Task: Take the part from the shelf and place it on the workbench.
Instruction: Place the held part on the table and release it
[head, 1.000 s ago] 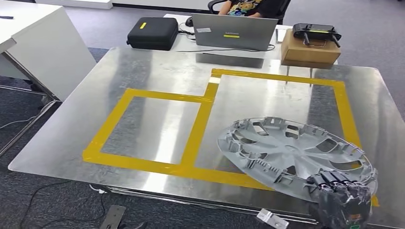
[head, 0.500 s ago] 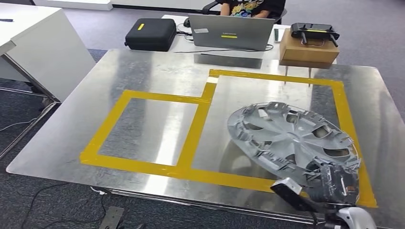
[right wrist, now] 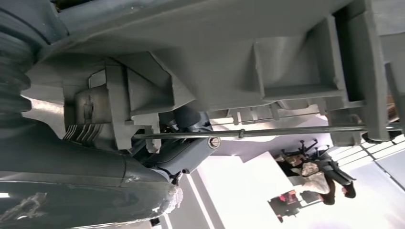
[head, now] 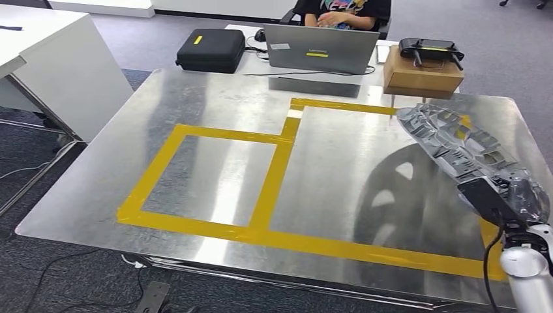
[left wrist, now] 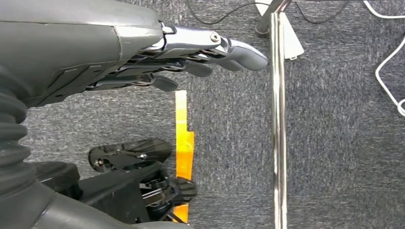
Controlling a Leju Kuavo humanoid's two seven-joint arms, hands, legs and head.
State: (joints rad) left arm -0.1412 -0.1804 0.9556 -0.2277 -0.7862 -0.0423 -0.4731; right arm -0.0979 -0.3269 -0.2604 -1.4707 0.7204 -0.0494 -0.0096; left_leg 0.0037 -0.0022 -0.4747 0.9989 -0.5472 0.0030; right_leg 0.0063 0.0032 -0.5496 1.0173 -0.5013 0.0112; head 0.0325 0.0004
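now the grey wheel cover (head: pixel 460 150) hangs tilted on edge above the right side of the shiny metal tabletop (head: pixel 215 104), over the yellow tape outline (head: pixel 274 176), its dark reflection lying on the metal below it. the right hand (head: pixel 515 195) grips the cover at its near rim, and in the right wrist view the cover's ribbed grey underside (right wrist: pixel 248 62) sits right against the hand (right wrist: pixel 119 162). the left hand (left wrist: pixel 191 57) hangs over grey carpet beside a chrome table leg (left wrist: pixel 276 119), fingers straight and close together, holding nothing. beyond the tabletop stand a laptop (head: pixel 321 49), a black case (head: pixel 210 49) and a cardboard box (head: pixel 420 73), with a person (head: pixel 342 12) seated behind.
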